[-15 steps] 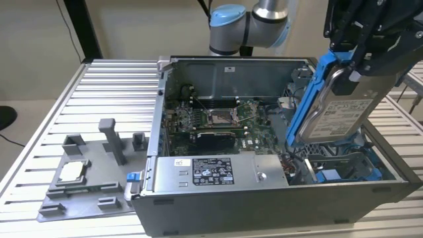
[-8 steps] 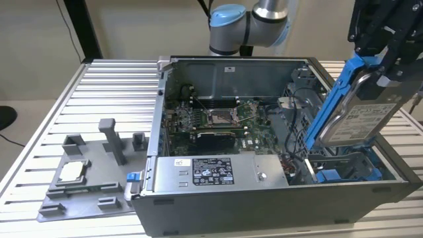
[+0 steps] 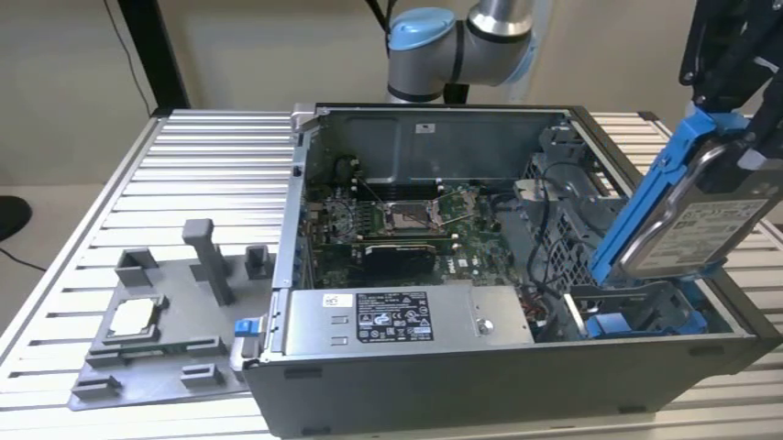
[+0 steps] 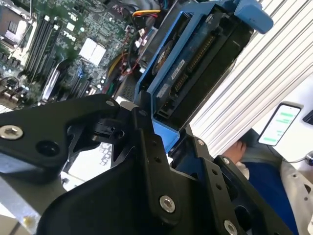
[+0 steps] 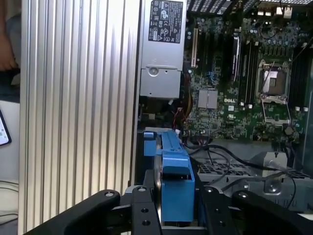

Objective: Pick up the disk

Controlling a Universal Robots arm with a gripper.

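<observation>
— What's the gripper (image 5: 177, 205) doing?

— It's pinching the disk (image 3: 700, 215). In the first wrist view the black fingers (image 5: 143, 210) sit tight on either side of the blue frame (image 5: 175, 181), and in the second wrist view the disk (image 4: 193, 63) sticks out from between them with its connector edge showing.

— So where is the disk?

— Up in the air, tilted, above the near corner of the case (image 3: 514, 367) at the exterior view's right. Its white label faces out and the blue frame (image 3: 648, 192) runs down its side towards the drive bay (image 3: 636, 316), where more blue plastic sits. I can't tell whether the frame's lower end touches the bay.

— And inside the case?

— The board (image 3: 404, 225) lies flat on the bottom with the socket (image 3: 406, 216) in its middle. The silver box (image 3: 404, 316) with the black label runs along the near wall, just beside the bay. Cables (image 3: 545, 197) hang between the board and the bay.

— Anything outside it?

— The case stands on a ribbed table (image 3: 183, 156). At the table's near corner, on the exterior view's left, lies a grey fixture (image 3: 171, 339) with a small square chip (image 3: 132, 318) in it. The arm (image 3: 459, 41) stands behind the case's far wall. In the second wrist view a phone (image 4: 279, 123) lies off the table's edge.
</observation>
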